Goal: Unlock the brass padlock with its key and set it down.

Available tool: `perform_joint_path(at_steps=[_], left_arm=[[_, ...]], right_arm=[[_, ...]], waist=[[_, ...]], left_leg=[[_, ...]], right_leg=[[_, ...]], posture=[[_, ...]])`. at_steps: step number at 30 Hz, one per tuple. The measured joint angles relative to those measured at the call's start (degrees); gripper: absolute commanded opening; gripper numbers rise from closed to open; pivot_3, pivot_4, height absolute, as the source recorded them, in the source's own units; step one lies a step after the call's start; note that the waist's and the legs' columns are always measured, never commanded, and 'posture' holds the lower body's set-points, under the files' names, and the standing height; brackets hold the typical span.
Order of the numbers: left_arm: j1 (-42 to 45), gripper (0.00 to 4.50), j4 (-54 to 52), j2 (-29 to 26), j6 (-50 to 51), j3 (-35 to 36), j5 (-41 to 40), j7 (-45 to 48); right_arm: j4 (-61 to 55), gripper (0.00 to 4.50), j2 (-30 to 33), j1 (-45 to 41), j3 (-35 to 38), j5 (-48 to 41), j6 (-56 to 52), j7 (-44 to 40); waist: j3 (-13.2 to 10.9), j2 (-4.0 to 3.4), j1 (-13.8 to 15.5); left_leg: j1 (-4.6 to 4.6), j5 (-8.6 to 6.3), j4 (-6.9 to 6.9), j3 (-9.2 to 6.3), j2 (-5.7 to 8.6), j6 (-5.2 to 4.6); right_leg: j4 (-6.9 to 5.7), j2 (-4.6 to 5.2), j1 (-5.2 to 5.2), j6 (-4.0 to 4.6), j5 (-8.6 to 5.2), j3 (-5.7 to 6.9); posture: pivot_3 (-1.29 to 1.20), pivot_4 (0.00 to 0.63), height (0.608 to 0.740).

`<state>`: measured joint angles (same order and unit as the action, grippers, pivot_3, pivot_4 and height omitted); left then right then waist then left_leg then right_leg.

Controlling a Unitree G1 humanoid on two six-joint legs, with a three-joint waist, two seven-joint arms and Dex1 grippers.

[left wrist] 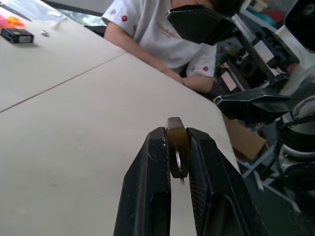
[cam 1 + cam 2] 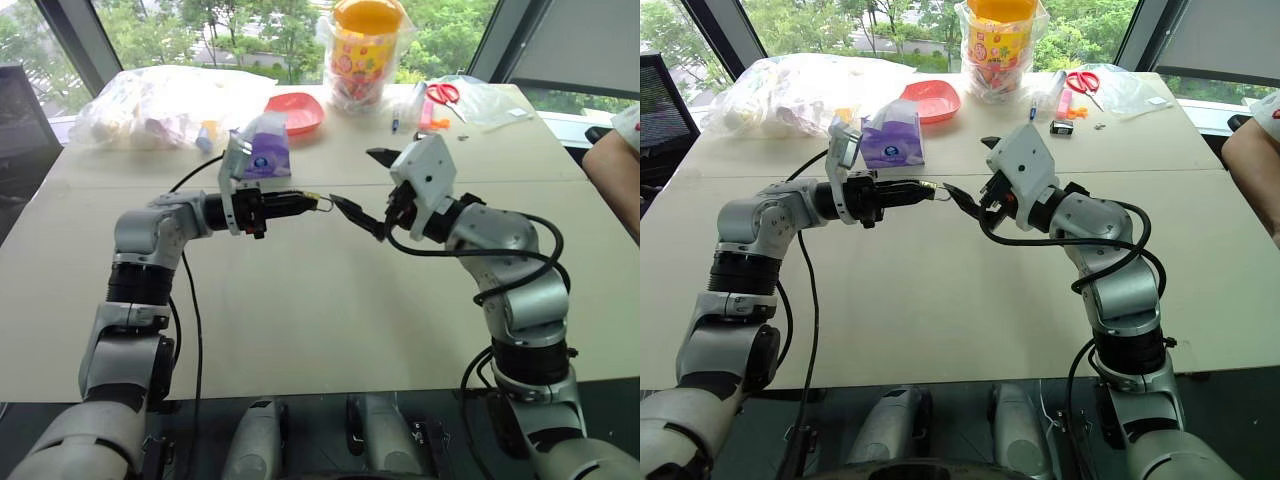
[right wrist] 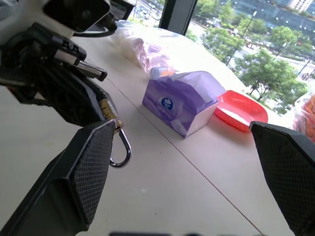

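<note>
Brass padlock sits clamped in the left gripper, shackle toward three o'clock. Right gripper gapes wide beside it, holding nothing.

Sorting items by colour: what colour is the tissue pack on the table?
Purple, with a white end face; the tissue pack shows best in the right wrist view.

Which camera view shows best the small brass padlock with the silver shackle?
The right wrist view: the small brass padlock shows its brass body and whole silvery shackle loop beside the left gripper. The left wrist view shows its body edge-on between the fingers; the eye views show a tiny speck.
</note>
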<state>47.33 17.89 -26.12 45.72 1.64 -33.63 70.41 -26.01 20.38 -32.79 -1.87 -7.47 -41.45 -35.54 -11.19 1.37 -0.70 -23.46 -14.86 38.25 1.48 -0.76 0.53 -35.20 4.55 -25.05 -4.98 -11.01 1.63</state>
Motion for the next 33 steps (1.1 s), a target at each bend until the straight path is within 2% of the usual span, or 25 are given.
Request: perform_joint_path(at_steps=[10,25,29,30,33], left_arm=[[-0.28,0.01,-3.29,-0.20,2.95,-0.19,-3.08,0.76],[-0.56,0.01,-5.43,-1.98,2.79,-0.26,-4.36,2.08],[-1.01,0.01,-4.45,-1.13,1.22,-1.20,-2.52,0.47],[-1.67,0.01,-4.07,-0.22,0.44,-1.94,-1.53,-0.54],[-3.05,0.01,0.72,3.75,-0.06,-3.59,1.07,-4.53]], right_arm=[[-0.01,4.46,0.07,0.10,-2.41,-1.08,-1.46,3.57],[0.00,4.46,4.91,2.20,-4.42,-4.20,-3.04,1.27],[1.45,4.46,14.38,5.71,-4.18,-0.34,1.20,0.60],[1.61,4.46,18.10,8.05,-3.75,0.46,2.23,-0.64],[0.28,4.46,23.57,12.57,-2.14,-1.08,1.64,-5.14]], waist=[[0.00,0.00,0.02],[0.00,0.00,0.04],[0.00,0.00,0.58],[0.00,0.00,0.92],[-0.01,0.02,1.28]], left_leg=[[0.00,0.00,0.00,0.01,0.01,0.00],[-0.01,0.00,0.00,0.00,0.01,0.00],[-0.02,0.00,0.00,-0.01,0.10,0.00],[-0.01,-0.01,-0.01,0.03,0.12,-0.01],[-0.03,-0.01,0.00,0.02,0.12,-0.02]], right_leg=[[0.02,0.00,0.01,0.00,-0.01,-0.01],[0.04,0.01,0.01,0.15,-0.10,-0.01],[0.18,0.10,0.11,0.14,-0.13,0.00],[0.23,0.12,0.13,0.11,-0.15,-0.02],[0.25,0.09,0.12,0.09,-0.16,-0.02]], posture=[[0.00,0.150,0.740],[0.00,0.150,0.740],[0.00,0.150,0.740],[0.00,0.150,0.740],[0.00,0.150,0.740]])
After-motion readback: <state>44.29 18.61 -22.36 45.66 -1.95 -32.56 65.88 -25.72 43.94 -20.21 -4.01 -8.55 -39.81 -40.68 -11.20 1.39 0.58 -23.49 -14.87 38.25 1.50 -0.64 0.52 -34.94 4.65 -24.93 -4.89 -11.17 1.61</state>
